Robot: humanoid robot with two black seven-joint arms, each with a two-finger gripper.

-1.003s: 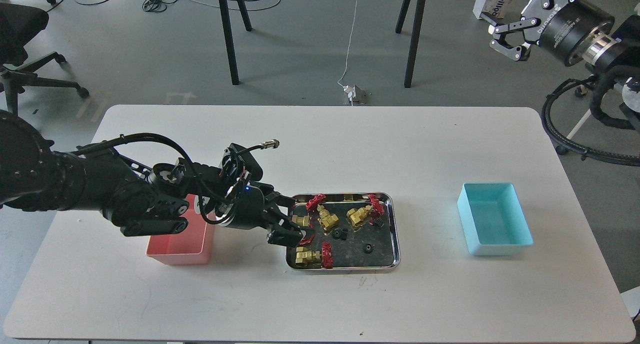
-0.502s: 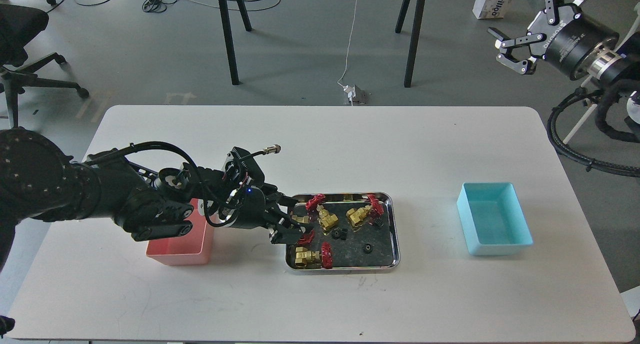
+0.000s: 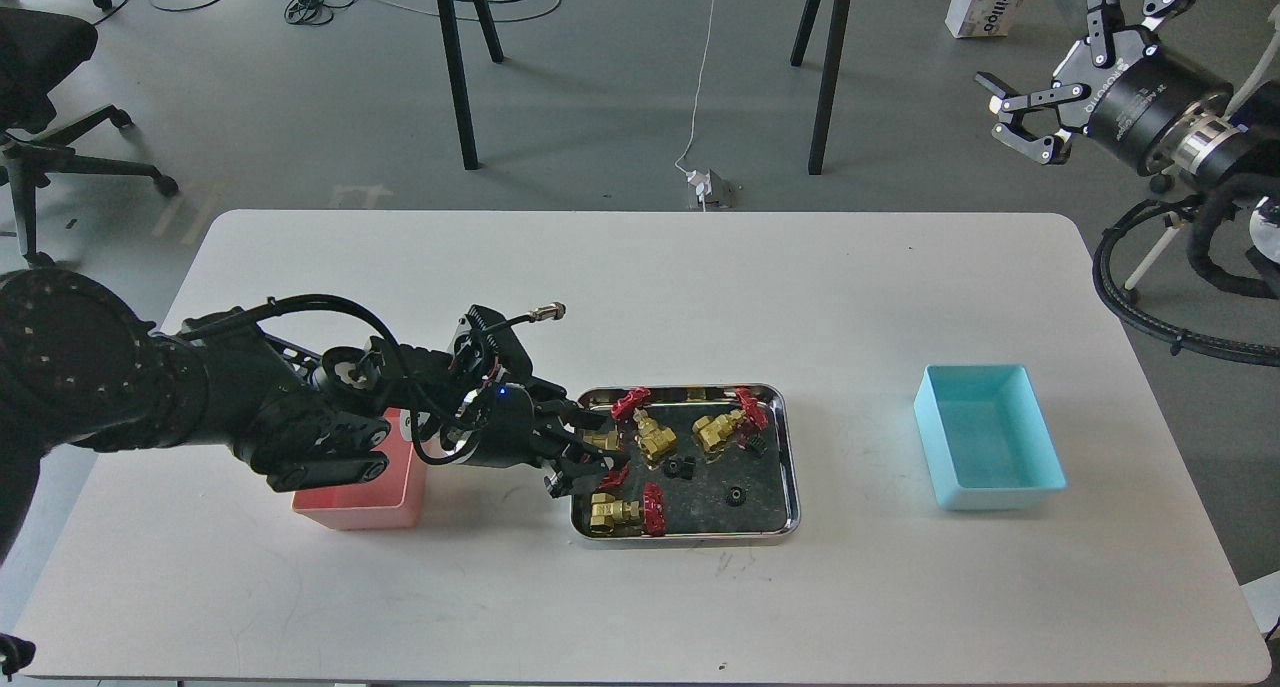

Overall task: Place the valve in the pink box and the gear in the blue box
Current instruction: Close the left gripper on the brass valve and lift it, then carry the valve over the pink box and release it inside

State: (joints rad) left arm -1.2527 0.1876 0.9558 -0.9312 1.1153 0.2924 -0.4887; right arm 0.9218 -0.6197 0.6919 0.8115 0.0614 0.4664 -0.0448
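Reaching in from the left, the left arm lay low over the white desk (image 3: 640, 297) and covered most of the pink box (image 3: 345, 502), so only its front wall and right edge showed. The left claw (image 3: 580, 459) sat at the left end of the steel tray (image 3: 785, 467), its dark fingers on either side of a valve (image 3: 602, 437) whose brass body showed between them; whether they actually pinched it could not be told. Three more valves lay in the tray: one at the front left (image 3: 625, 512), one near the middle (image 3: 652, 435), one at the back right (image 3: 728, 427), each brass-gold with a red spoked wheel. Among them sat tiny black gears, one (image 3: 736, 495) alone at the front, too small for its teeth to be made out. Well to the right stood the blue box (image 3: 988, 437), apart from the tray. Beyond the desk's far right corner, the right claw (image 3: 1025, 117) hung high with its fingers spread, holding nothing.
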